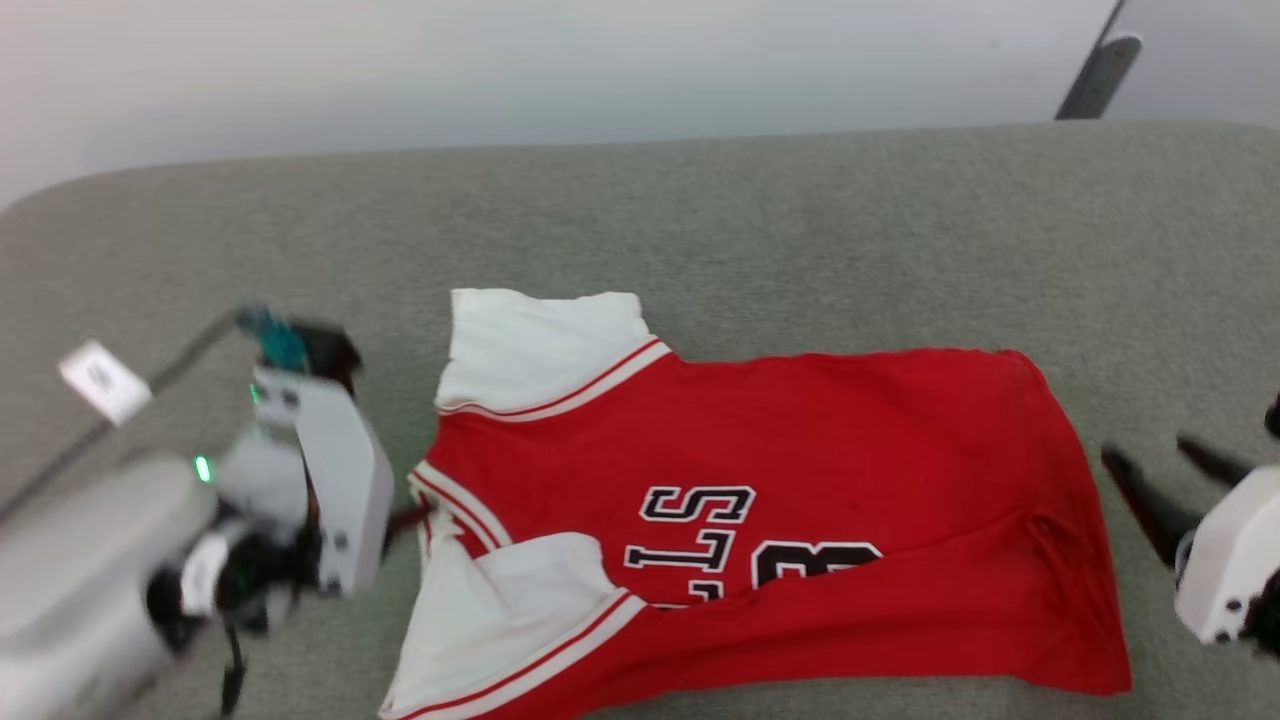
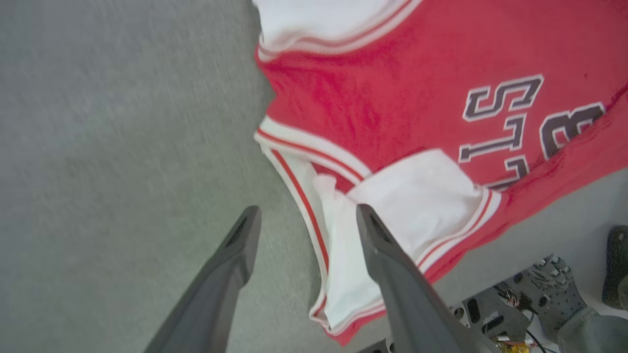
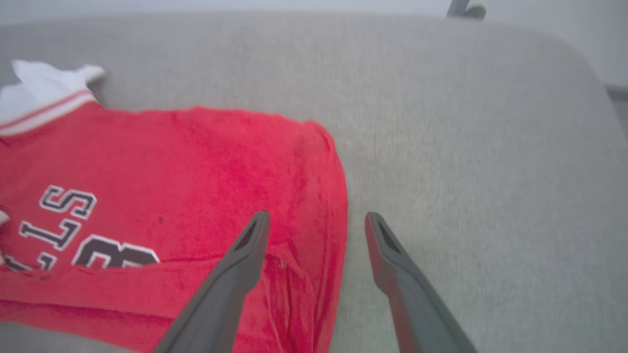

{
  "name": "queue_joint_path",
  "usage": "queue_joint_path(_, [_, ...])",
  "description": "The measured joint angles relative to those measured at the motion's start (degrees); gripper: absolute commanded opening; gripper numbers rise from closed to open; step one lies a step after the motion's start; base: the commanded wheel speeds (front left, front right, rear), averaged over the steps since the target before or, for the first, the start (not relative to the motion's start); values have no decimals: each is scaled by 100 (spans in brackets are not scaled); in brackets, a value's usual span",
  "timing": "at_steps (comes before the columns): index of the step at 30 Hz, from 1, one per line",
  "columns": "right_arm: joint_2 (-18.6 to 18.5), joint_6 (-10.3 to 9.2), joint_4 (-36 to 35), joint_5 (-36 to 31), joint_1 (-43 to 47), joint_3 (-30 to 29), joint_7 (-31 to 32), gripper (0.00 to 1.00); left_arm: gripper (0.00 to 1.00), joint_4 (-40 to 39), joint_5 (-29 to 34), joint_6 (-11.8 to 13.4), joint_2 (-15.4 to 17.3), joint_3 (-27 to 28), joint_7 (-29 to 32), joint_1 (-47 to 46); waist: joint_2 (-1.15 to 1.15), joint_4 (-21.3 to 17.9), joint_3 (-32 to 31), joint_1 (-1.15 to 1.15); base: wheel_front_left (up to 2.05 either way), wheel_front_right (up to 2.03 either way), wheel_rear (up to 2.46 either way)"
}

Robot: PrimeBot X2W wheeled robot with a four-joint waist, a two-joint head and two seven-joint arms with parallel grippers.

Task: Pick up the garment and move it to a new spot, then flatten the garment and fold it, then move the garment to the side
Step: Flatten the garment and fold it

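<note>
The garment [image 1: 800,450] is a red jersey lying on the grey table, collar and white sleeves to the left, hem to the right. Its near side is folded up over part of the black "LS" lettering and the number [image 1: 815,565]. The far white sleeve [image 1: 535,345] lies flat, and the near sleeve [image 2: 417,201] lies doubled over the chest. My left gripper [image 2: 306,214] is open just above the striped collar trim [image 2: 299,193], one finger over bare table and one over white fabric. My right gripper [image 3: 316,218] is open and straddles the hem edge [image 3: 338,206]; the same gripper [image 1: 1143,448] sits just right of the garment.
The grey padded table [image 1: 800,230] stretches wide behind and to the right of the garment. A white tag [image 1: 103,380] on a thin cable lies at the far left. A dark pole [image 1: 1100,75] rises past the back right edge. Robot base parts [image 2: 520,304] show below the front edge.
</note>
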Motion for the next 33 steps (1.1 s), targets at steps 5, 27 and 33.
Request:
queue_joint_path(5, [254, 0, -19, -350, -274, 70, -1271, 100, 100, 737, 361, -392, -311, 158, -163, -684, 0, -215, 119, 0, 0, 0, 0])
queue_joint_path(27, [867, 0, 737, -914, -849, 449, -3562, 100, 100, 4379, 845, -1682, -1116, 148, -293, -1847, 0, -1303, 963, 0, 0, 0, 0])
queue_joint_path(33, [864, 0, 788, -913, -921, 423, -3539, 100, 100, 4799, 758, -1791, -1305, 156, -112, -1981, 0, -1386, 1123, 0, 0, 0, 0])
